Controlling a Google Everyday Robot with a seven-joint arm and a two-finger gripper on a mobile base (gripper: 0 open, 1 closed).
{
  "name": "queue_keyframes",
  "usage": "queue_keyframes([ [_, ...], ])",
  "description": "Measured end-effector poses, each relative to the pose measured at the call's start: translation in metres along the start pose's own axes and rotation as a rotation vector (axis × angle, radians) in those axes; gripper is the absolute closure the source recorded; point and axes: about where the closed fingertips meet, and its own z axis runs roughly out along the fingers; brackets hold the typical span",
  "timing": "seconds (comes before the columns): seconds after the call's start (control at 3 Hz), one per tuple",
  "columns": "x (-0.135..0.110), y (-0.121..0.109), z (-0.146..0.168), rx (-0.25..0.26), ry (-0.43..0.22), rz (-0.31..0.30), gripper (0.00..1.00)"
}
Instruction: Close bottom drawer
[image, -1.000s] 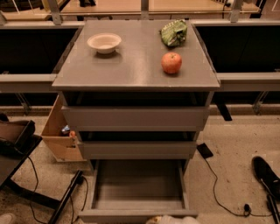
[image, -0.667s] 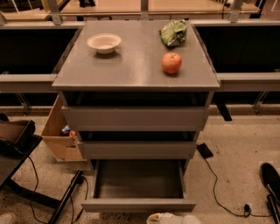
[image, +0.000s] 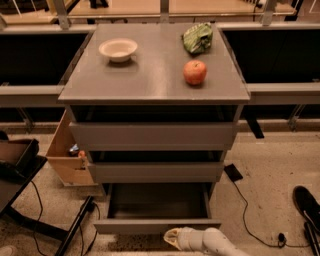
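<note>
Gripper (image: 173, 238) is sitting at the lower edge of the view, just in front of the bottom drawer (image: 150, 226) and slightly right of the middle of its front panel. Whether it is touching the panel cannot be told, but the gripper is pressed together. Bottom drawer is standing pulled out toward the camera at the foot of the desk (image: 155, 85), lowest of three, with its shallow grey tray lying exposed. Its front panel is running left to right across the view, so the long axis is lying square to the direction of travel, which is straight back into the desk, away from the camera. Drawer is therefore lying directly beyond the gripper, and the single arm (image: 215, 243) is reaching in from the lower right. In my judgement the coming move is calling for a straight push on the front panel near its middle. Contact well off-centre is risking skewing the drawer on its runners. Closing is not yet done.
</note>
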Motion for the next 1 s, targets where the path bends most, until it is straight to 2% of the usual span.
queue_keyframes([
  [0.33,-0.013,-0.027,0.009,0.005,-0.02,-0.021,1.0],
  [0.67,-0.022,-0.037,0.016,0.0,-0.037,-0.032,1.0],
  [1.0,-0.035,-0.067,0.027,0.009,-0.057,-0.048,1.0],
])
